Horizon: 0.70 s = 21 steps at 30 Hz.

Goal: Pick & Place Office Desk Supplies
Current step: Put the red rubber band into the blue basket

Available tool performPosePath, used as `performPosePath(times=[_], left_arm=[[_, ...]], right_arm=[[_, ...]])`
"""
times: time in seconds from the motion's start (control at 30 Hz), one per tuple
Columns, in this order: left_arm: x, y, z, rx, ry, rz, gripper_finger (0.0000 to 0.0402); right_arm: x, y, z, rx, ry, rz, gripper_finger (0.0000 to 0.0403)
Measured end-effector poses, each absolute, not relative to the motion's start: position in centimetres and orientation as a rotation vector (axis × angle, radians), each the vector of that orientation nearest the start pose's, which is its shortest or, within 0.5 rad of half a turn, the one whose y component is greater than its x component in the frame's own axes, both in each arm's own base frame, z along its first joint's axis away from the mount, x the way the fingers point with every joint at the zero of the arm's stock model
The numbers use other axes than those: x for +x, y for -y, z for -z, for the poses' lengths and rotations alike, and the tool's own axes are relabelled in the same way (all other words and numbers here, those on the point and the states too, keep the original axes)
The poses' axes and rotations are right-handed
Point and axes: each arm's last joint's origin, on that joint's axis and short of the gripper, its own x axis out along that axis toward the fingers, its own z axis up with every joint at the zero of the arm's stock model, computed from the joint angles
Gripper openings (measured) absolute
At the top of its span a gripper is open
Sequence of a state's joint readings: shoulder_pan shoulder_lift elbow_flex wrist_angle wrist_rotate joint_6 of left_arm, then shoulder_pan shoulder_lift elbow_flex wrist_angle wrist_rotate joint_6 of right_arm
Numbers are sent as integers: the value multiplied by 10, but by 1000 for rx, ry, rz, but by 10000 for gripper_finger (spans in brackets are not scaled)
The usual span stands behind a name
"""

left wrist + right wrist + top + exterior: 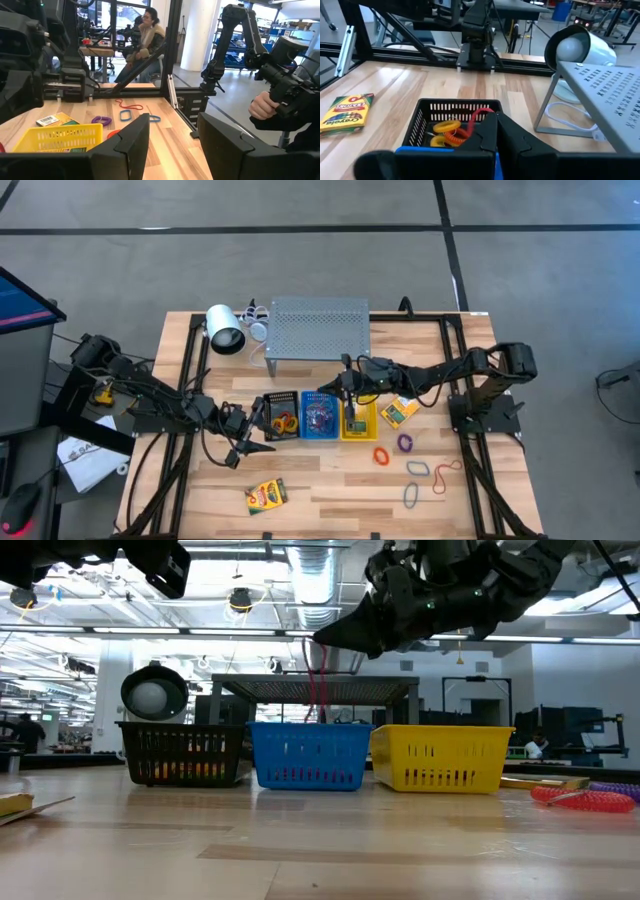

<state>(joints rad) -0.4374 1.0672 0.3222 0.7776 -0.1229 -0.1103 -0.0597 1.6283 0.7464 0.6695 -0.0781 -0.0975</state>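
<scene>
The right gripper [347, 392], closed on a red rubber band [481, 116], hovers over the blue basket [320, 416]: drop-off step. Next it needs opening there. Left gripper [258, 438] waits open beside the black basket [282, 418]

Loose rubber bands [415, 471], orange, purple, blue and red, lie flat on the table right of the yellow basket [358, 427]. One crayon box [266, 496] lies well left of them; another [399, 412] sits just beside the basket.
</scene>
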Motion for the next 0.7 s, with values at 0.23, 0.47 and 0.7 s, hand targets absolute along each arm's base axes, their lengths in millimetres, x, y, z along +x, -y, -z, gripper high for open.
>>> performPosePath(times=[0.23,0.47,0.7], left_arm=[[192,86,-216,-118,14,316,163],[192,86,-216,-118,14,312,163],[192,85,-215,-116,6,310,163]], right_arm=[[331,12,-191,-80,-254,-51,0],[332,2,-175,-50,-339,-77,0],[338,0,-162,-23,-345,-81,0]])
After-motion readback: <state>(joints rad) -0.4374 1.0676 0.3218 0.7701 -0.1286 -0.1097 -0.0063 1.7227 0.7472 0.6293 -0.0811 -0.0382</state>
